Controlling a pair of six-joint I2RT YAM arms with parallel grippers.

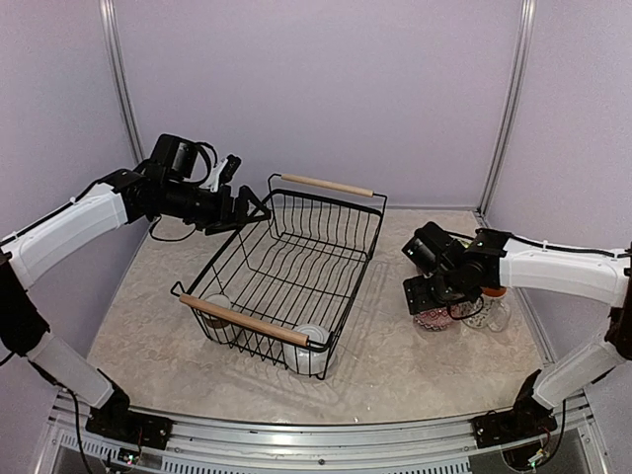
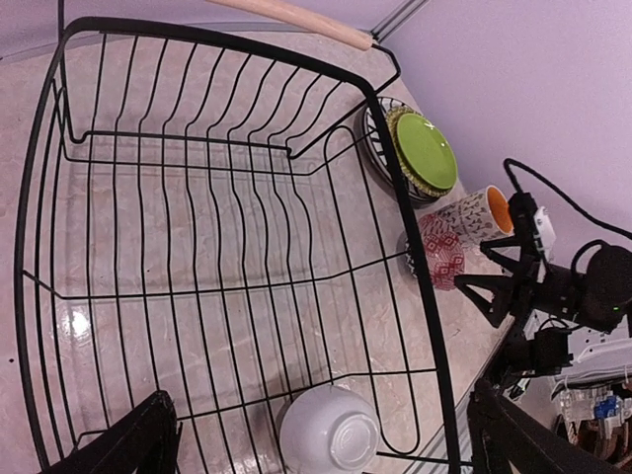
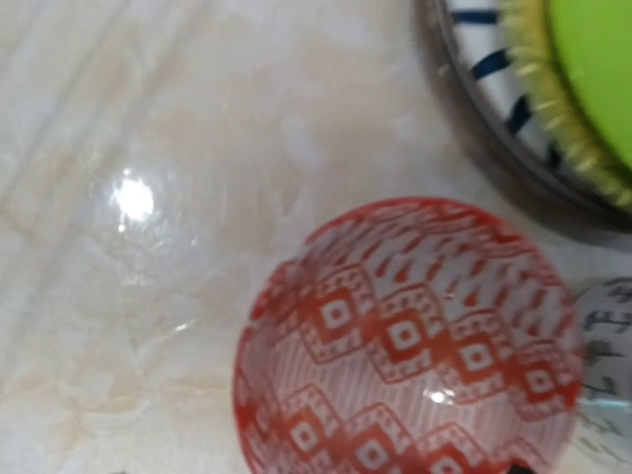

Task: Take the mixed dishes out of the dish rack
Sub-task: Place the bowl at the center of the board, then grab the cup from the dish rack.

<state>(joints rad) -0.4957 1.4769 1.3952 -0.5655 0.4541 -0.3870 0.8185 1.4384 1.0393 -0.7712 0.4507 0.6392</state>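
Large black wire dish rack [image 1: 259, 324] mostly bare, upturned white bowl [image 2: 331, 427] at its near edge. Crowded just beyond the right rim: round lime green plate [image 2: 427, 153], red-patterned bowl [image 2: 442, 259], orange-lined mug [image 2: 484, 212]. Left gripper [image 1: 249, 209] spread wide at the far-left rim; right gripper [image 1: 420, 294] over the patterned bowl, fingers apart.

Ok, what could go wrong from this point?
The red patterned bowl sits crowded beside the orange-lined mug and stacked plates; the right gripper just above might knock them. The upturned white bowl in the dish rack shows only its smooth base, so the left gripper may slip.
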